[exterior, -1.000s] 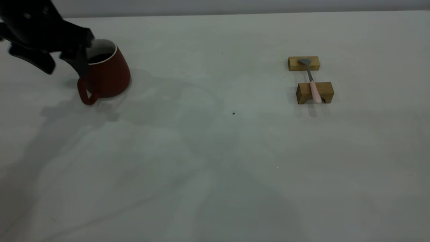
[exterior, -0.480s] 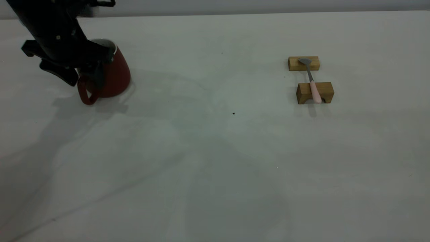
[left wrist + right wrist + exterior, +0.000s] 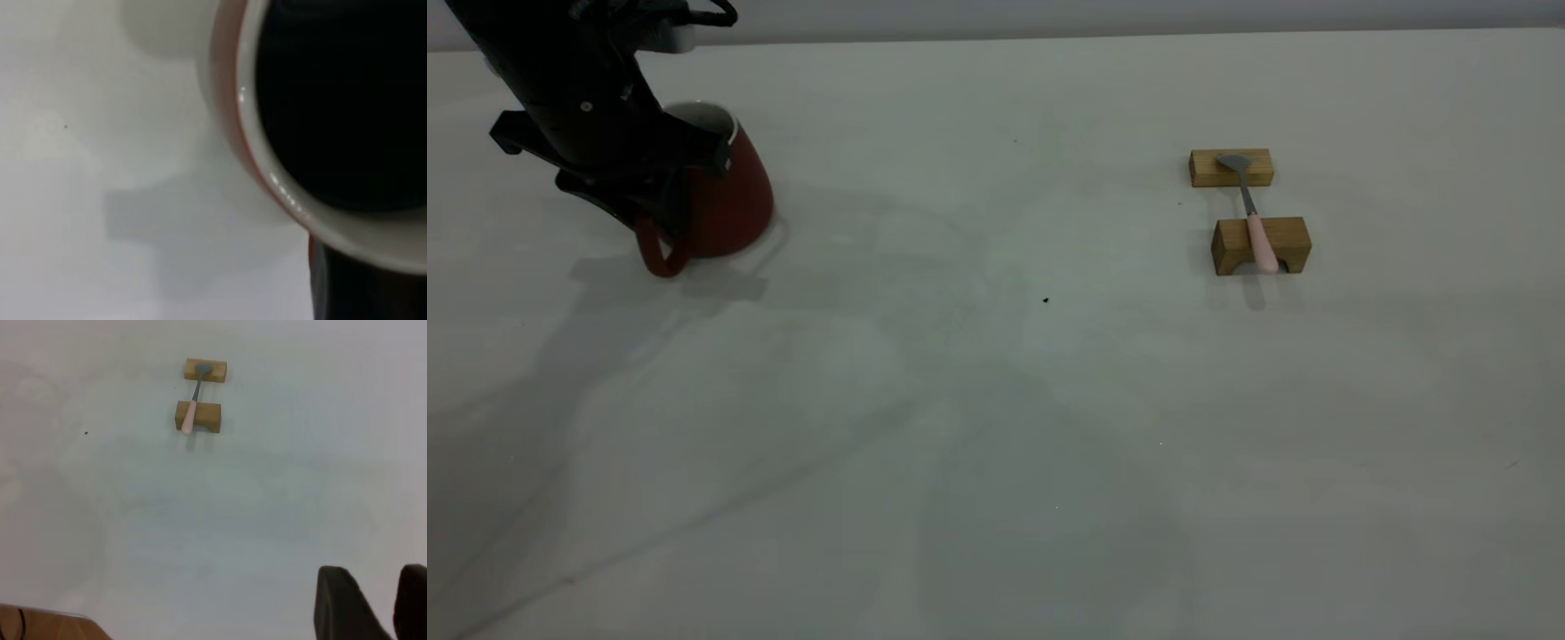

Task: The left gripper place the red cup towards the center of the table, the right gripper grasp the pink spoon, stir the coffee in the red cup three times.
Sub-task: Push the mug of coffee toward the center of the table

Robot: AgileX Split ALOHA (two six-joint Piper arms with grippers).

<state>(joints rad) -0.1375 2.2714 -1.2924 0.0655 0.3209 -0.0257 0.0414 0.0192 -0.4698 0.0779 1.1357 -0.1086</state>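
- Nearest the camera in the exterior view, the counter (image 3: 996,462) lay bare, with one dark speck (image 3: 1045,300) short of mid-depth.
- Right of the speck and farther back, the pink spoon (image 3: 1254,224) bridged two wooden blocks (image 3: 1260,244), handle toward the camera, bowl on the far block, long axis running near to far.
- Well left of the speck, the red cup (image 3: 725,191) stood upright holding the coffee (image 3: 340,100), handle toward the near left.
- Over the cup's handle side, the left pincer (image 3: 660,200) reached down; whether it was clenched on the handle I could not tell.
- To reach centre, the cup likely had to travel right, toward the speck.
- The right pincer (image 3: 380,603) hung high, well apart from the spoon, its fingers parted and empty.
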